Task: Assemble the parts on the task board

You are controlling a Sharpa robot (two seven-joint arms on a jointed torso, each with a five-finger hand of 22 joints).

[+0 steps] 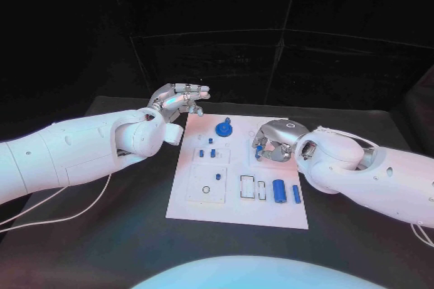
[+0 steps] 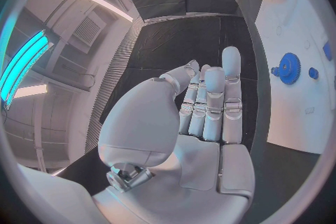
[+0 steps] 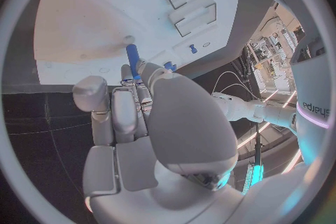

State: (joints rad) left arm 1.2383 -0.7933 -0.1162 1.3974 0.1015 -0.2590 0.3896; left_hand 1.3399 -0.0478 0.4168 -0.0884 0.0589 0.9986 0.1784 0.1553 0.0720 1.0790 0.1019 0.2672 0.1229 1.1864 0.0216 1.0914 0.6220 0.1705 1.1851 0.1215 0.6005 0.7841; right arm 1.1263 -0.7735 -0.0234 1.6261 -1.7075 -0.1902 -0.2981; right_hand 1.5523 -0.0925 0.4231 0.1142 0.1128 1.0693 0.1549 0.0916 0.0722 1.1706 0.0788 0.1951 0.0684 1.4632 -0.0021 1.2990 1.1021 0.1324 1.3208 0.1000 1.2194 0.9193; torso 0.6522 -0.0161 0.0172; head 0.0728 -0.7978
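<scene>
Over the board's [image 1: 237, 215] far right part, right hand [image 1: 271, 140] is pinching a blue pin [image 3: 132, 60] between its fingers, tip just above the white surface. Left hand [image 1: 177, 99] is hovering off the board's far left corner, fingers apart, holding nothing. Blue gear [image 1: 224, 128] is sitting near the far edge, cylinders [image 1: 280, 190] nearer.

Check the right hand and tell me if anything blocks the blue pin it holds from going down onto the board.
Nothing visible does. The right hand pinches a slim blue pin above the task board, and the white surface at the pin's tip looks bare. The left hand is off the board's far left corner.
</scene>
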